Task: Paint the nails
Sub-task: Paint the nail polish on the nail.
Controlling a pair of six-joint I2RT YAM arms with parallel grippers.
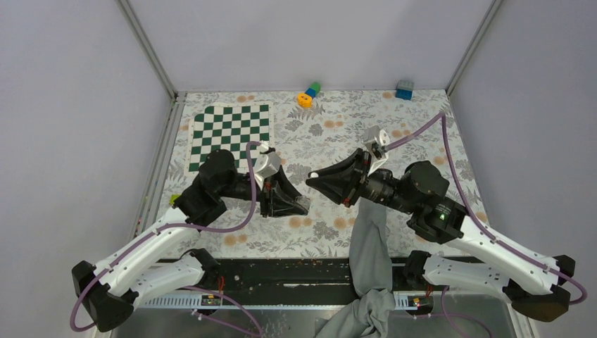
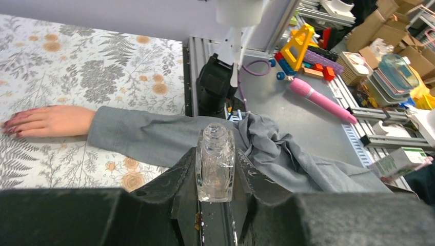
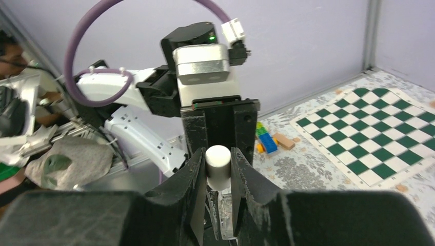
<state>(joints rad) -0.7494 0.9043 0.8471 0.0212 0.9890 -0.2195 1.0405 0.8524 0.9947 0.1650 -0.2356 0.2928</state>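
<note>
A bare hand (image 2: 51, 120) in a grey sleeve (image 2: 154, 136) lies flat on the floral tablecloth, and its dark-reddish nails (image 2: 11, 129) show at the far left of the left wrist view. In the top view only the sleeve (image 1: 369, 243) shows, since the right arm covers the hand. My left gripper (image 2: 216, 152) (image 1: 299, 204) is shut on a clear glass bottle (image 2: 215, 174) whose neck is open. My right gripper (image 3: 218, 154) (image 1: 315, 179) is shut on a white cap (image 3: 219, 165), tip to tip with the left gripper. A clear part shows below the cap.
A green-and-white chessboard mat (image 1: 229, 134) lies at the back left. Toy blocks (image 1: 308, 94) and a blue block (image 1: 404, 89) sit by the back wall. Beyond the table's near edge, a metal bench (image 2: 308, 128) holds the sleeve's loose cloth, a pink tool (image 2: 320, 100) and boxes.
</note>
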